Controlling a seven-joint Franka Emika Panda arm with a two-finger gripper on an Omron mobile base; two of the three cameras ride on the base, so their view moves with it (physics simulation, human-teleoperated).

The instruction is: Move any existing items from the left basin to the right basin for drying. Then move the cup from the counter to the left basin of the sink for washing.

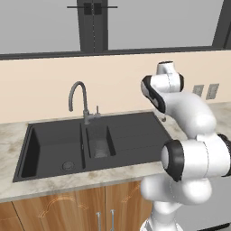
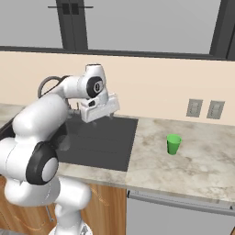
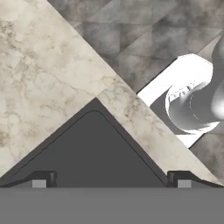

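green cup (image 2: 174, 144) unlabelled on beige counter (image 2: 202, 165)

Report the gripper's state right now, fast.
Gripper: open, holding nothing, hanging over the sink's corner by the counter.

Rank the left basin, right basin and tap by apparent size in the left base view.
1. Left basin, clearly the widest.
2. Right basin and tap: close in apparent size, unranked. The tap is taller but thin, and stands farther from the camera.
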